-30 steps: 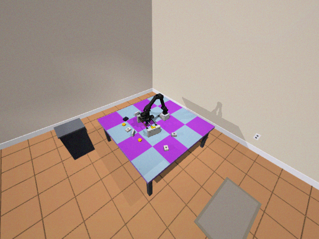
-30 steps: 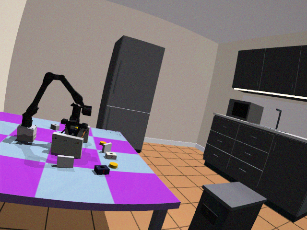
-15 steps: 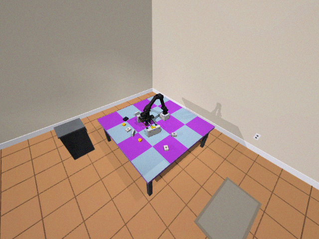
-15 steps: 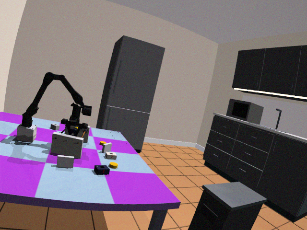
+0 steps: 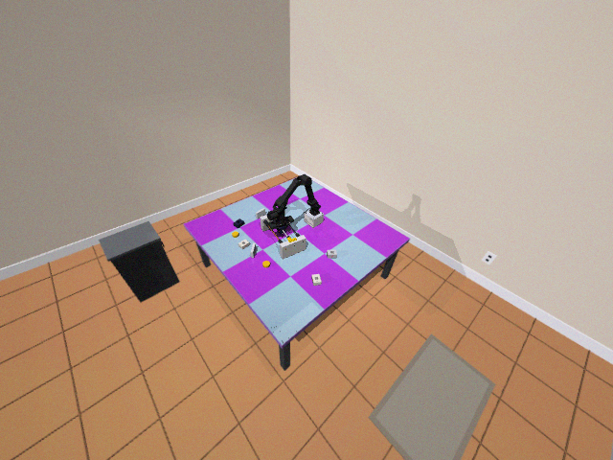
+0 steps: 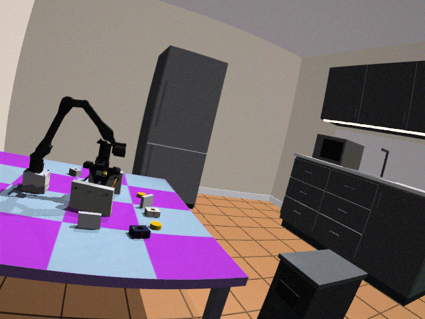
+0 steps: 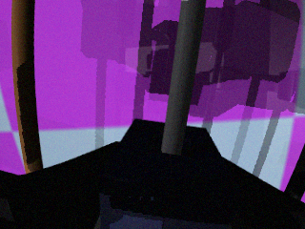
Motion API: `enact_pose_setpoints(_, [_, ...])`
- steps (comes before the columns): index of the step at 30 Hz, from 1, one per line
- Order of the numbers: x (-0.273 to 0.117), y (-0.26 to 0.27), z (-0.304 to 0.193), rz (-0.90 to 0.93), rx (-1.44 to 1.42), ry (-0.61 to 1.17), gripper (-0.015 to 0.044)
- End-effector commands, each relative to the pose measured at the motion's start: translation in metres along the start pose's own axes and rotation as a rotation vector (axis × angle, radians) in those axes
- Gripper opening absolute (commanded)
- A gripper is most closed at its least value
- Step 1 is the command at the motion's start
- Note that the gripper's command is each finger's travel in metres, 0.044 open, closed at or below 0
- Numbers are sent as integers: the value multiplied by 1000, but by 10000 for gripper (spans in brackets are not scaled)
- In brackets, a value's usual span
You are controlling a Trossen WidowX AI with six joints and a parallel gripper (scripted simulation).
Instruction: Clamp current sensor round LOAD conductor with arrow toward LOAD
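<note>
My gripper point(image 5: 288, 238) point(image 6: 101, 177) reaches down between the two upright white panels, with its fingers partly open around the dark navy sensor point(image 6: 99, 177). A dark blue surface also shows at the bottom of the wrist view. A grey conductor point(image 7: 183, 72) runs down the middle of the wrist view into the black shapes of sensor and fingers. An orange conductor point(image 7: 23, 57) point(image 6: 114, 181) is at the left, a black one at the right edge. Whether the sensor is latched, its arrow and the LOAD marker cannot be made out.
The larger white panel point(image 5: 293, 247) point(image 6: 90, 199) stands close to the fingers. Small white plates point(image 6: 89, 220) point(image 6: 147, 201), a navy block point(image 5: 238, 223) point(image 6: 139, 232), a white block point(image 5: 243, 243) point(image 6: 152, 212) and yellow discs point(image 5: 266, 264) point(image 6: 155, 225) stand around. The arm base is on a white box point(image 5: 313, 218) point(image 6: 36, 181).
</note>
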State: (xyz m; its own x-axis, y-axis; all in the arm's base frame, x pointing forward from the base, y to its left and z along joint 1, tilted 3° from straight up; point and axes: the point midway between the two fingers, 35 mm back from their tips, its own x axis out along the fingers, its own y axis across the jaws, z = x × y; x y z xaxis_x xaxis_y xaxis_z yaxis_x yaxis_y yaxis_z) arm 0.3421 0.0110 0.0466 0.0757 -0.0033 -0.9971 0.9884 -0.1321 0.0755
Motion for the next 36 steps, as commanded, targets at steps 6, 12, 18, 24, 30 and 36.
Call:
enact_pose_setpoints(6, [0,0,0,0,0,0,252])
enact_pose_setpoints(12, [0,0,0,0,0,0,252])
enact_pose_setpoints(18, [0,0,0,0,0,0,409])
enact_pose_setpoints(24, [0,0,0,0,0,0,440])
enact_pose_setpoints(30, [-22,3,-1,1,0,1,440])
enact_pose_setpoints(36, [-94,-1,-2,3,-1,5,440])
